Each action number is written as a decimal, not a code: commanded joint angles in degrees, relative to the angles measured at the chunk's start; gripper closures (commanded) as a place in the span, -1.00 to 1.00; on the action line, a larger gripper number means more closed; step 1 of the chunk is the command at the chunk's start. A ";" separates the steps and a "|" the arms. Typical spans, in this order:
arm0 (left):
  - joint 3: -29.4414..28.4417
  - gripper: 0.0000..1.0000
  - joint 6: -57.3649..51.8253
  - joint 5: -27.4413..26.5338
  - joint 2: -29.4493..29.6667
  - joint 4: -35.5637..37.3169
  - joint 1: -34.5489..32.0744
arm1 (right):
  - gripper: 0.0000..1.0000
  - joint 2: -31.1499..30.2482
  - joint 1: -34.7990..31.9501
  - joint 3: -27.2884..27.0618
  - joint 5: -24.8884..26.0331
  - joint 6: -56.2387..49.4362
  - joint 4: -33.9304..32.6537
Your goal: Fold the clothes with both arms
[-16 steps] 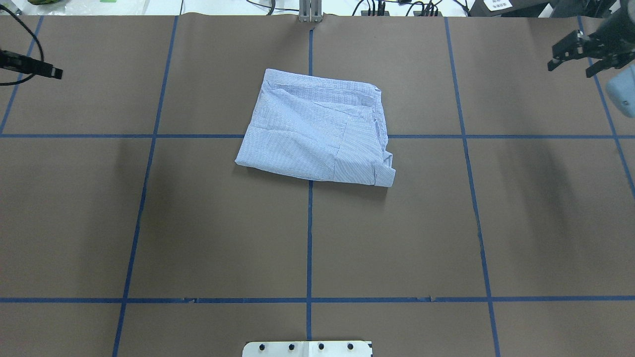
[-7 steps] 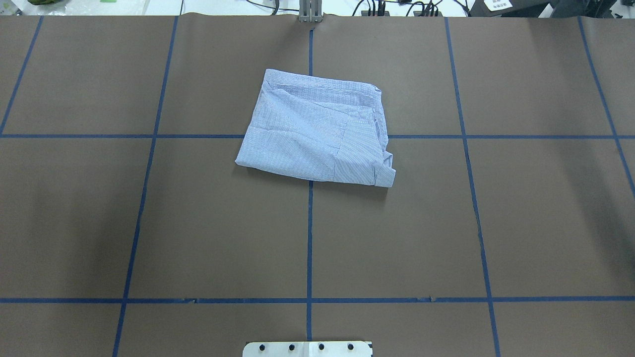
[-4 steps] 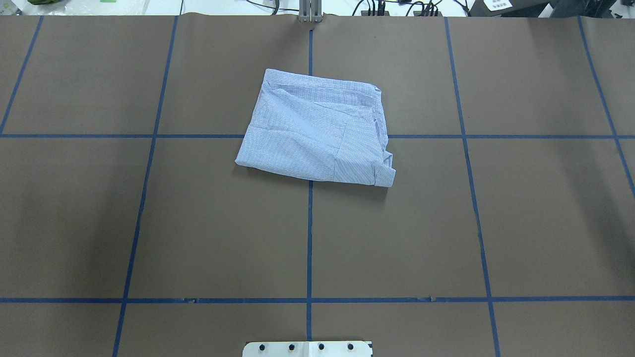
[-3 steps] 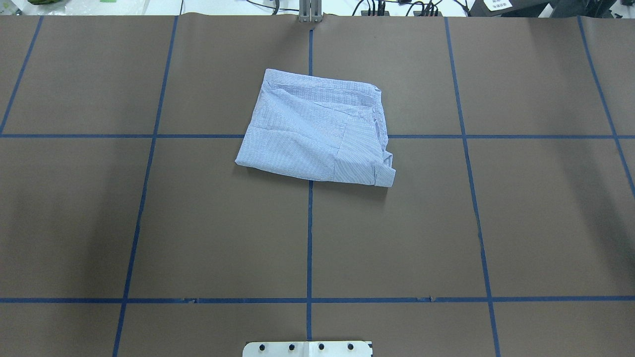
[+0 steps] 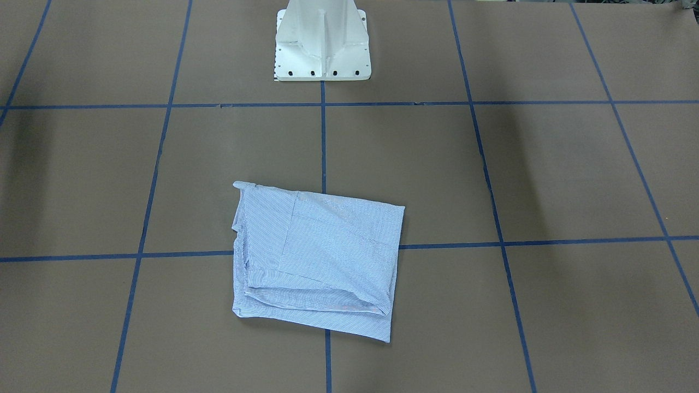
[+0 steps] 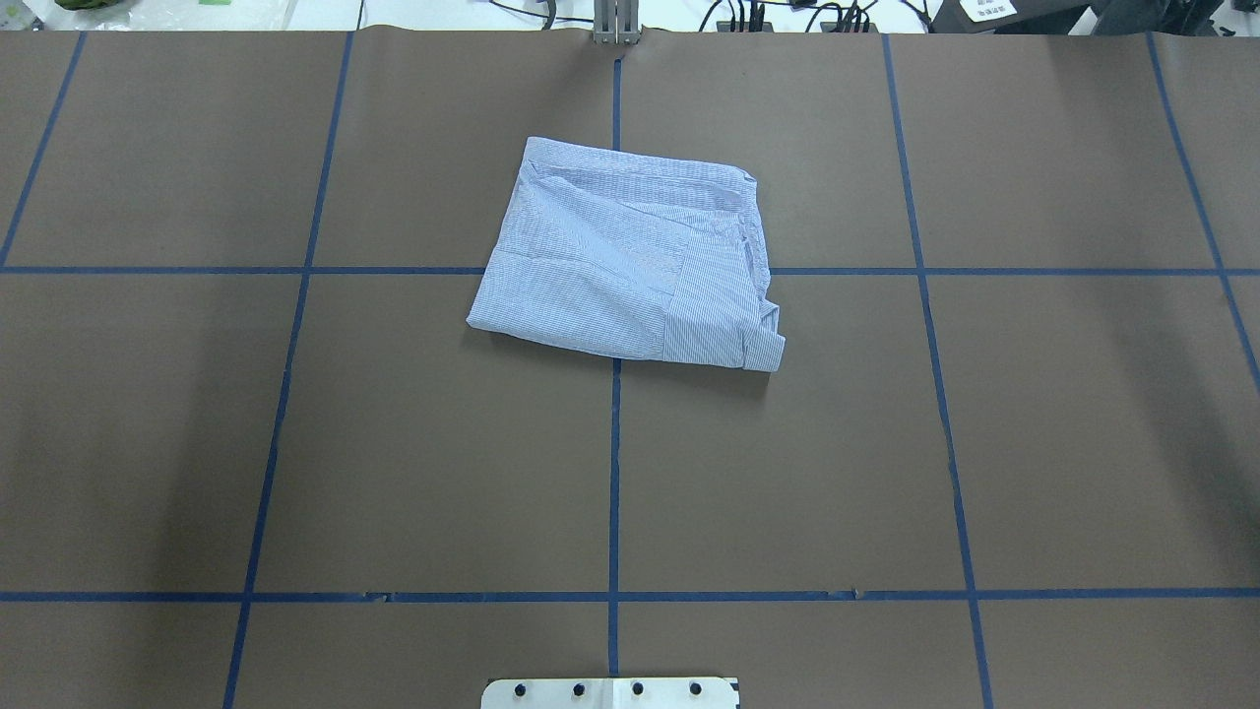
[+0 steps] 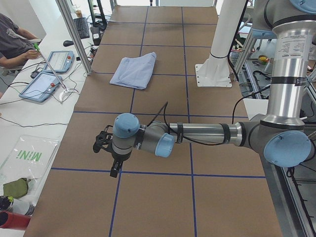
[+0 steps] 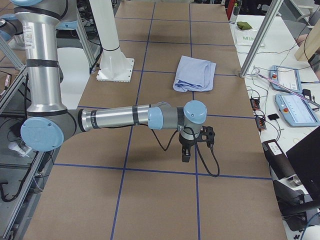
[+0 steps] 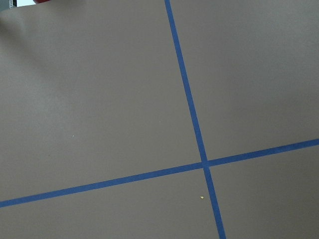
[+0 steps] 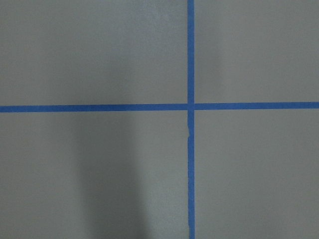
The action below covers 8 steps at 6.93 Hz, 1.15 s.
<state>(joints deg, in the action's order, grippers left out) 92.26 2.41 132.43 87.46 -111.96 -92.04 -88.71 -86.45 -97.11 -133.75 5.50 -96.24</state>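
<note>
The clothes are one light blue-and-white striped shirt [image 6: 625,261], folded into a rough rectangle and lying flat at the middle of the brown table [image 5: 317,262] [image 7: 134,71] [image 8: 195,72]. Neither gripper touches it. My left gripper [image 7: 114,170] hangs high over the table's left end, far from the shirt. My right gripper [image 8: 185,156] hangs likewise over the right end. Both show only in the side views, so I cannot tell whether they are open or shut. The wrist views show mostly brown paper and blue tape lines.
The white pedestal base [image 5: 322,41] stands at the robot's side of the table. Blue tape lines [image 6: 614,473] divide the brown cover into squares. Tablets [image 7: 47,81] and cables lie on the operators' bench, where a person's arm [image 7: 12,44] rests. Aluminium posts [image 8: 262,35] stand beside it.
The earliest overhead frame showed both grippers at the far corners; they have since left that view. The shirt has not moved.
</note>
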 commanded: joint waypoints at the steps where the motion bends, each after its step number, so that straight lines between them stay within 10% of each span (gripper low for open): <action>1: 2.22 -0.99 5.40 1.87 -0.01 0.52 2.46 | -1.00 -0.84 0.14 -0.36 -0.72 -0.06 -0.96; 8: 10.84 -0.99 10.86 1.69 -0.80 3.16 7.23 | -1.00 -1.72 0.58 0.33 -0.02 -0.58 -1.93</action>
<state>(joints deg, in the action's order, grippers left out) 102.97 13.14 134.22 86.53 -108.72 -84.82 -89.91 -85.93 -97.94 -133.98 5.26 -98.32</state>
